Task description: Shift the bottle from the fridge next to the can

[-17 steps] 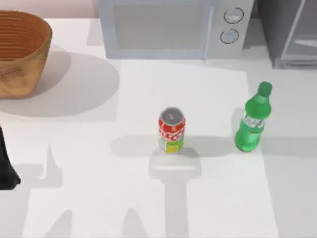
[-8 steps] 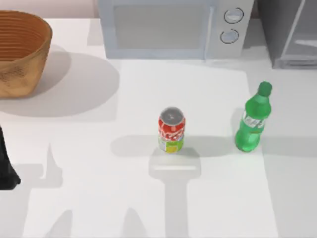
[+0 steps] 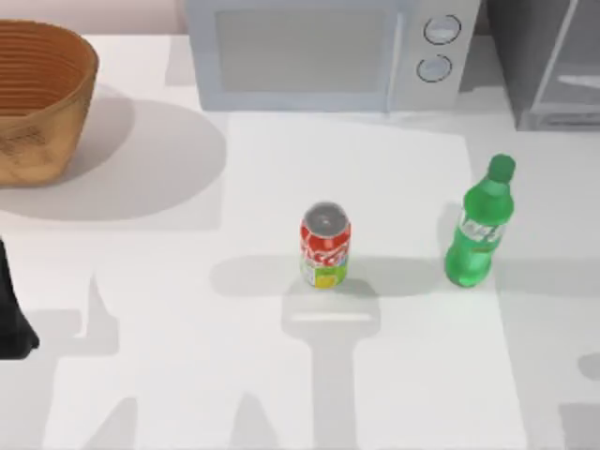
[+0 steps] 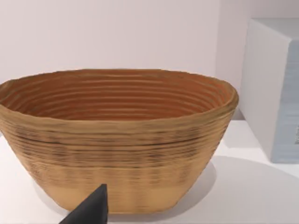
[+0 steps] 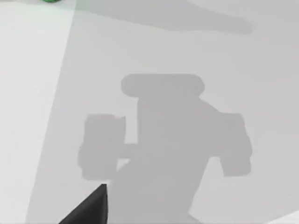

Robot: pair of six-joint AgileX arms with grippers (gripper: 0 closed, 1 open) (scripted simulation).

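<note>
The green bottle (image 3: 478, 228) stands upright on the white table, right of the red can (image 3: 325, 244), with a clear gap between them. The grey fridge (image 3: 548, 61) is at the back right corner, behind the bottle. My left arm (image 3: 11, 314) is parked at the table's left edge, and a dark part of my left gripper (image 4: 91, 211) points toward the basket. A dark part of my right gripper (image 5: 88, 211) hangs over bare table, above the arm's own shadow. A green sliver of the bottle (image 5: 51, 1) shows at the right wrist view's edge.
A woven basket (image 3: 37, 103) sits at the back left and appears close up (image 4: 117, 140) in the left wrist view. The white microwave (image 3: 328, 52) with two knobs stands at the back centre. A faint shadow (image 3: 581, 389) lies on the table's front right.
A faint shadow has come in at the front right of the table in the top view. Bottle, can and left arm have not moved.
</note>
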